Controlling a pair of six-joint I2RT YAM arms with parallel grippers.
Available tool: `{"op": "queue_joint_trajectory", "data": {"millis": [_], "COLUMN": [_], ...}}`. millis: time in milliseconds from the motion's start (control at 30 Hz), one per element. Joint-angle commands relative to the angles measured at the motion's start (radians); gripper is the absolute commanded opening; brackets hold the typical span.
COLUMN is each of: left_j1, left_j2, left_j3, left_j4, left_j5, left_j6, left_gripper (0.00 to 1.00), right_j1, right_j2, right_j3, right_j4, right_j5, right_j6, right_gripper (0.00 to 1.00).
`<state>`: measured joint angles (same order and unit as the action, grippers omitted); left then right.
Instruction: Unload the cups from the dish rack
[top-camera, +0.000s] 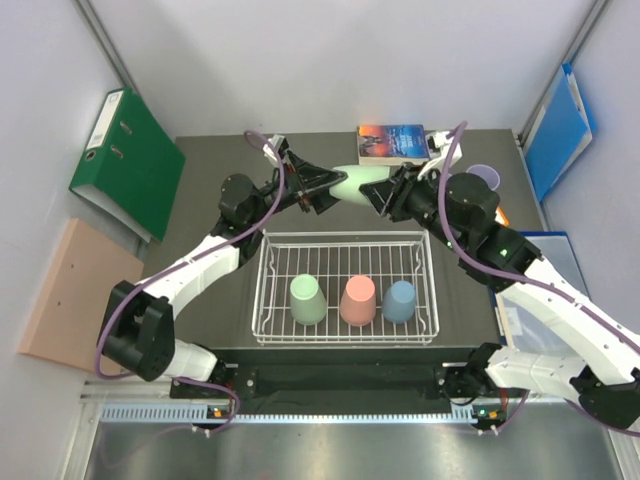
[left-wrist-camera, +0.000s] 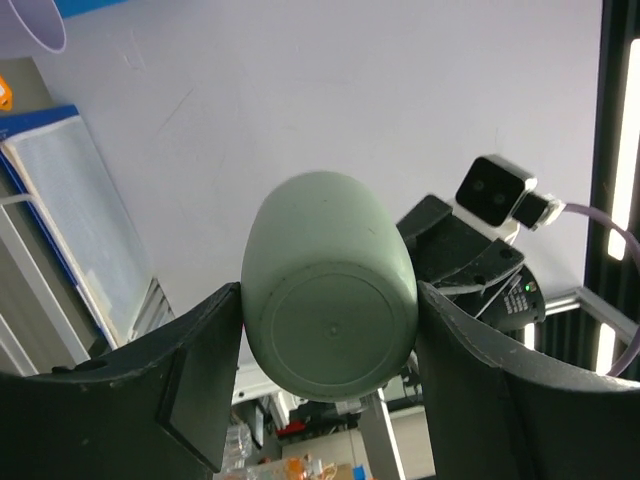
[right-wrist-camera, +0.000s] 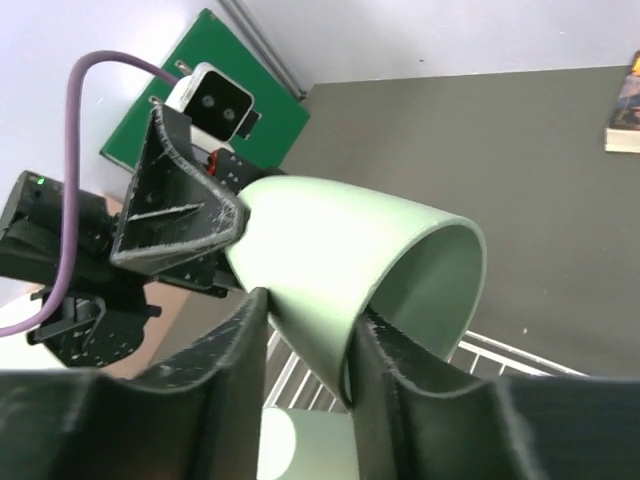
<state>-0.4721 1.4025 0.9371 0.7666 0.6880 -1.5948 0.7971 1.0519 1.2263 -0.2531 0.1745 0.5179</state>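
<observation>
A light green cup (top-camera: 352, 184) hangs on its side in the air behind the dish rack (top-camera: 345, 237), held from both ends. My left gripper (top-camera: 325, 187) is shut on its base; in the left wrist view the cup (left-wrist-camera: 330, 290) sits between both fingers, bottom toward the camera. My right gripper (right-wrist-camera: 305, 330) pinches the cup's wall (right-wrist-camera: 350, 260) at the rim, one finger inside and one outside. Three cups stand upside down in the rack: light green (top-camera: 308, 299), salmon pink (top-camera: 358, 301), light blue (top-camera: 400, 301). A lavender cup (top-camera: 484, 177) stands on the table at the right.
A book (top-camera: 392, 143) lies at the table's far edge. A green binder (top-camera: 127, 162) and a wooden board (top-camera: 70, 290) are off to the left. A blue folder (top-camera: 560, 130) leans at the right wall.
</observation>
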Motion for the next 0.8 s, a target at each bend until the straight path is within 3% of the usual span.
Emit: {"op": "queue_joint_trajectory", "data": {"millis": [0,67,100,133,167,200,267,333,367,467,767], "left_j1": [-0.002,-0.003,0.003,0.007,0.013,0.029,0.050,0.079,0.092,0.092,0.092], "left_j2": [-0.043,-0.040,-0.042,-0.045,-0.053,-0.069,-0.082,-0.092,-0.097,-0.122,-0.155], "left_j3": [-0.003,0.003,0.023,0.038,0.084,0.116,0.231,0.297,0.351,0.394,0.347], "left_j4": [0.062,0.036,0.004,-0.045,-0.210,-0.308,-0.596,-0.757,-0.908,-1.053,-1.362], "left_j5": [0.018,0.018,0.022,0.012,-0.002,-0.025,-0.105,-0.181,-0.277,-0.460,-0.640], "left_j6": [0.018,0.044,0.064,0.091,0.170,0.226,0.388,0.470,0.539,0.617,0.637], "left_gripper": [0.00,0.02,0.18,0.43,0.91,0.99,0.99,0.99,0.99,0.99,0.99], "right_j1": [-0.022,-0.030,-0.035,-0.039,-0.045,-0.052,-0.070,-0.085,-0.104,-0.131,-0.159], "right_j2": [0.011,0.013,0.014,0.016,0.016,0.019,0.036,0.089,0.114,0.248,0.894], "right_j3": [0.047,0.052,0.055,0.064,0.073,0.082,0.136,0.223,0.261,0.439,1.229], "right_j4": [0.031,0.019,0.014,0.006,0.000,-0.006,-0.024,-0.081,-0.112,-0.245,-0.826], "right_j5": [-0.029,-0.032,-0.030,-0.026,-0.023,-0.021,-0.009,0.002,0.005,0.016,0.020], "right_j6": [-0.004,-0.005,-0.004,-0.004,-0.007,-0.019,-0.036,-0.058,-0.061,-0.075,-0.082], "right_gripper": [0.20,0.06,0.00,0.00,0.00,0.00,0.00,0.00,0.00,0.00,0.00]}}
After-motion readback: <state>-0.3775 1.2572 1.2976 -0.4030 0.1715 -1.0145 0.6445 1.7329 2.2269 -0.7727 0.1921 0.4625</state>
